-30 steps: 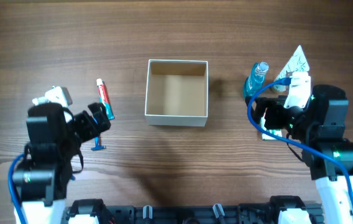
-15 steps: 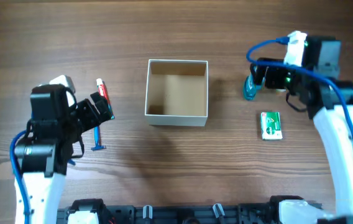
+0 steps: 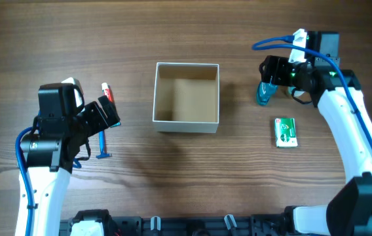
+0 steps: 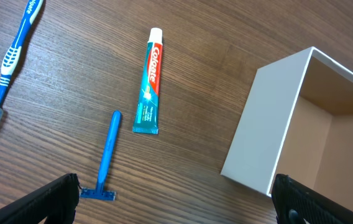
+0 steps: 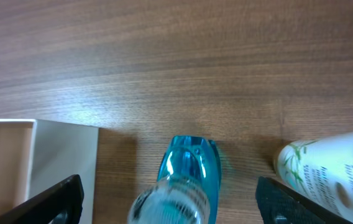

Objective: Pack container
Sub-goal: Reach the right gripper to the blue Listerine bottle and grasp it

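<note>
The container, a square open box with white walls and a tan inside, stands mid-table; its wall shows in the left wrist view and the right wrist view. My left gripper is open and empty above the wood, with a blue razor and a toothpaste tube just ahead. My right gripper is open, with its fingers on either side of a blue bottle and above it. The bottle stands right of the container.
A blue toothbrush lies left of the toothpaste. A green packet lies at the right, nearer the front. A white bottle with green print is beside the blue bottle. The razor lies left of the container.
My right arm has swung away from the front to over the blue bottle, uncovering the green packet. My left arm has shifted slightly towards the toothpaste.
</note>
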Available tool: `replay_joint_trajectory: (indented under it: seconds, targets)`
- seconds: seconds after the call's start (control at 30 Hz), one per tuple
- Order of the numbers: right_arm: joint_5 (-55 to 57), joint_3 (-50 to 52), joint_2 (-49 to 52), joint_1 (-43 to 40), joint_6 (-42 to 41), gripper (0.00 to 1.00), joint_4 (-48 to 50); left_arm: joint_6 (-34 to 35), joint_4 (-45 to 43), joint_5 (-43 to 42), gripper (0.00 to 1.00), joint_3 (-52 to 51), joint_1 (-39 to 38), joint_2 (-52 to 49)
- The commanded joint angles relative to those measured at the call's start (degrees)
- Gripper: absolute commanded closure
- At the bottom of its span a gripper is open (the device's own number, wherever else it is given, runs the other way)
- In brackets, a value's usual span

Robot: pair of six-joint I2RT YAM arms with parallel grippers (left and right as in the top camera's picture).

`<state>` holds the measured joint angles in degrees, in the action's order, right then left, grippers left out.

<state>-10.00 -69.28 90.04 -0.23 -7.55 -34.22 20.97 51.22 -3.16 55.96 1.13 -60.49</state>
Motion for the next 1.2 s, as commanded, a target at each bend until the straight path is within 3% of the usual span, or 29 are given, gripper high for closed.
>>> replay_joint_trajectory:
  seconds: [0.0,0.27,0.4,0.5,0.6,0.97,1.17]
  targets:
    - [1.05,-1.18,2.34,0.33,-0.42,0.18,0.79,0.5,-0.13,-1.75,0.0,0.98,-0.28,-0.07]
    - [1.11,-1.18,2.6,0.33,-1.64,0.29,1.7,0.5,-0.15,-1.75,0.0,0.98,-0.28,-0.07]
    - [1.22,-1.18,2.6,0.33,-1.64,0.47,1.73,0.5,-0.15,-1.75,0.0,0.98,-0.28,-0.07]
    - [1.22,-1.18,2.6,0.33,-1.62,0.49,1.7,0.5,-0.15,-1.75,0.0,0.98,-0.28,-0.07]
    - [1.22,-1.18,2.6,0.33,-1.62,0.59,1.66,0.5,-0.15,-1.75,0.0,0.98,-0.28,-0.07]
    - [1.22,-1.18,2.6,0.33,-1.57,0.75,1.64,0.5,-0.15,-1.77,0.0,0.98,-0.28,-0.07]
    - [1.22,-1.18,2.6,0.33,-1.57,0.91,1.86,0.5,-0.15,-1.77,0.0,0.98,-0.28,-0.07]
